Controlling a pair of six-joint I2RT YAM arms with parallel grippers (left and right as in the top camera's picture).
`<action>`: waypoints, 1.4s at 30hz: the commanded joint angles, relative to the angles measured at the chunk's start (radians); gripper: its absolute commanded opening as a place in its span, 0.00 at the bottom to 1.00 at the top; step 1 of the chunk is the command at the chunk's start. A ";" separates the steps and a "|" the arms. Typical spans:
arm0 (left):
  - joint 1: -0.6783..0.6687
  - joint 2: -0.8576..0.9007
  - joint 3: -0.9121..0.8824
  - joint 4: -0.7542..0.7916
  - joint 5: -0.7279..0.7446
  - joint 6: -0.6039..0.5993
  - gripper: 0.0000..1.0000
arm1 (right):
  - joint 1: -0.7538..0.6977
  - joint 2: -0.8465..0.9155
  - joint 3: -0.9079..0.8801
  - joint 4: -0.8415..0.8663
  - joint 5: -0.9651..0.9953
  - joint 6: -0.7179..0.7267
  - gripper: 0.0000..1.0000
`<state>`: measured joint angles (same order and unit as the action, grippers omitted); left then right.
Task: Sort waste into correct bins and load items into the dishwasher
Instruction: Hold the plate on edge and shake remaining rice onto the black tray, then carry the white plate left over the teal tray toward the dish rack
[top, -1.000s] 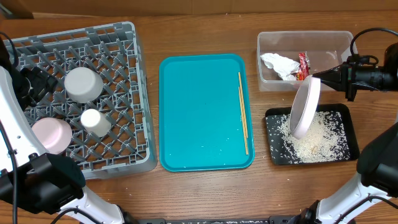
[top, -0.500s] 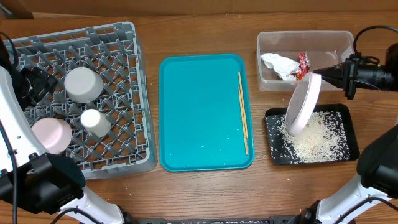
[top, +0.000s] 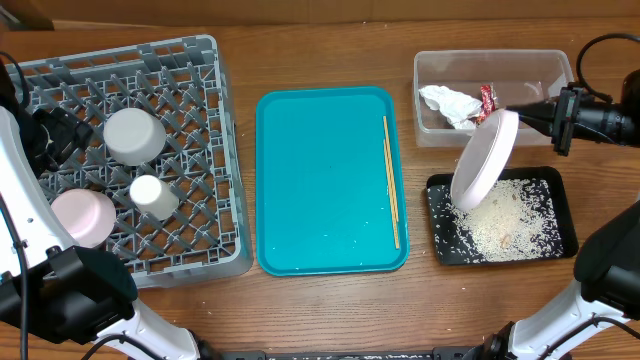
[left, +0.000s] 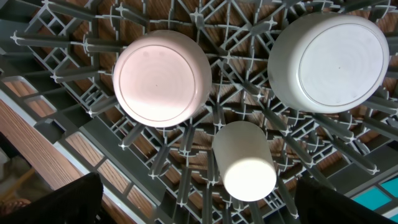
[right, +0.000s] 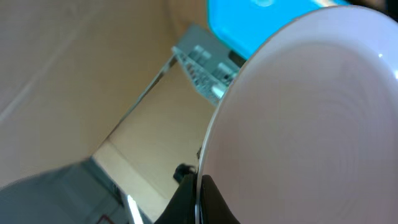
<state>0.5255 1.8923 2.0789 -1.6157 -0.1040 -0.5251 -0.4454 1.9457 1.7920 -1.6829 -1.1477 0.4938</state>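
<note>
My right gripper (top: 522, 117) is shut on the rim of the round whitish-pink plate (top: 483, 160) (right: 311, 112), which hangs steeply tilted over the black tray (top: 566, 228). Pale rice crumbs (top: 508, 222) lie in that tray. Behind it, the clear tub (top: 535, 65) holds the crumpled napkin (top: 448, 103) and red wrapper (top: 487, 100). Chopsticks (top: 391, 180) lie on the teal tray (top: 320, 180). The grey dish rack (top: 200, 110) holds a grey-white bowl (top: 133, 135) (left: 329, 59), a pink bowl (top: 82, 215) (left: 163, 78) and a white cup (top: 153, 197) (left: 245, 163), all upside down. My left gripper (left: 199, 211) hovers open above them, holding nothing.
The teal tray sits between the rack and the two bins. Bare wooden table (top: 330, 310) runs along the front edge. Both arms' bases fill the lower corners of the overhead view.
The plate has swung further over, showing more of its underside, and its lower edge has shifted left over the black tray. The left arm has not moved.
</note>
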 joint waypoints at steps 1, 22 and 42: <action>-0.002 -0.008 0.015 0.001 0.004 -0.014 1.00 | -0.010 -0.044 -0.003 0.015 0.180 0.136 0.04; -0.002 -0.008 0.015 0.001 0.004 -0.014 1.00 | 0.286 -0.093 0.021 0.157 0.348 0.104 0.04; -0.002 -0.008 0.015 0.001 0.004 -0.014 1.00 | 1.020 -0.105 0.035 0.703 0.658 0.132 0.04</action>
<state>0.5255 1.8923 2.0789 -1.6157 -0.1036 -0.5251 0.5117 1.8893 1.7981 -1.0187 -0.5705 0.6052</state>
